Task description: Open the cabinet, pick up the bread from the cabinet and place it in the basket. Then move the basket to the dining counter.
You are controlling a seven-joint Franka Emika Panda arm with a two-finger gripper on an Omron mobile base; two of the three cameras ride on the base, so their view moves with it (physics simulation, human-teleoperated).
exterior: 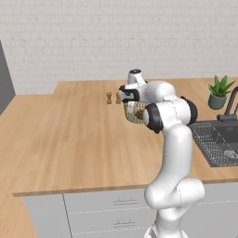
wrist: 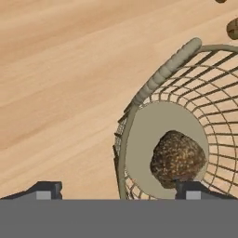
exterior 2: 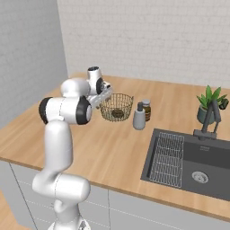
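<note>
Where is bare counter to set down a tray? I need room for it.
Free: the dining counter left of the basket, to the front edge. Crowded: right of the basket, by the dispenser, jar and sink.

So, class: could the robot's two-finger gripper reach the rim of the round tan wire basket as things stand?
Probably yes: the gripper is open, its fingertips straddling the basket's rim, with nothing between. The dark-brown bread lies inside.

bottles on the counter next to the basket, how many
2: a pale grey bottle just right of the basket, and a brown one right behind the grey one. The arm may hide others.
</note>
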